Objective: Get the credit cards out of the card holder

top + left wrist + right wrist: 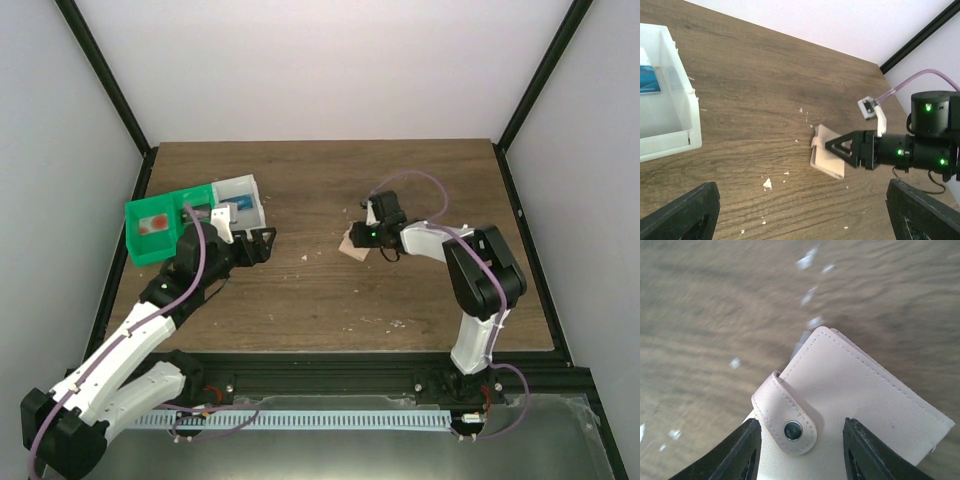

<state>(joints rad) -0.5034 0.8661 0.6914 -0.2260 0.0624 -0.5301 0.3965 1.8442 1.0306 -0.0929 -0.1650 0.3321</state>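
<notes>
- Two parted fingers of the right gripper (800, 424) straddle the snap tab (785, 412) of the card holder (860, 395), near the middle of the table (330, 300).
- Holder is pale beige with stitched edges.
- Left gripper (800, 187) hangs spread wide, empty.

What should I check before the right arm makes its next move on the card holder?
1. Right pincer at the card holder, one finger on either side of the snap tab: ok.
2. Right pincer clamped on the holder: not ok.
3. Snap tab undone: not ok, it lies flat across the face.
4. Credit cards showing at the holder's mouth: cannot tell.
5. Left pincer open and empty: ok.
</notes>
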